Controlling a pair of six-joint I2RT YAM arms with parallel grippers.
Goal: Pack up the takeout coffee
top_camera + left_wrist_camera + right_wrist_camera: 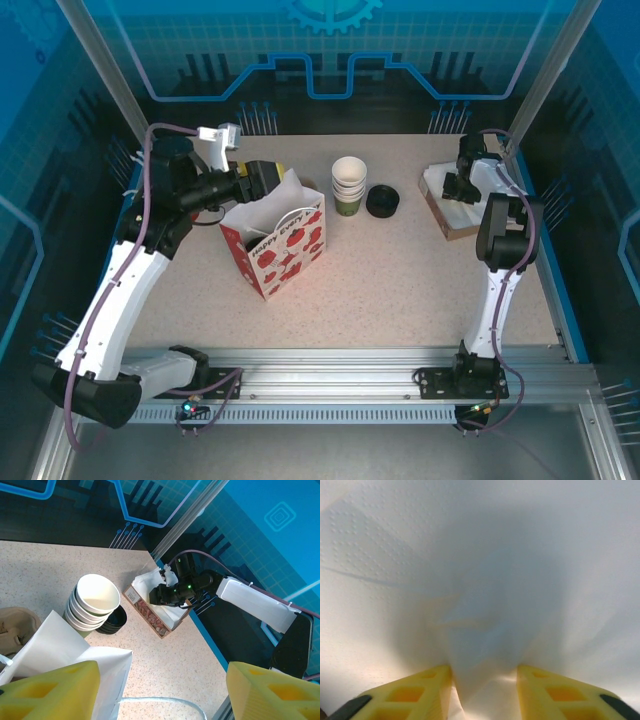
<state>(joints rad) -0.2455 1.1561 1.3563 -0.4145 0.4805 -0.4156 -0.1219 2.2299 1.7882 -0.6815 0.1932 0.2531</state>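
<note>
Fingers (415,692) of right gripper (484,674) in napkin (480,555)

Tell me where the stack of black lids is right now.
In the top view, the black lids sit far back on the table, just right of the stacked paper cups and left of the napkin box.

Left tool (160,695) cropped below, right tool (484,690) tips on napkin (480,555)
</note>
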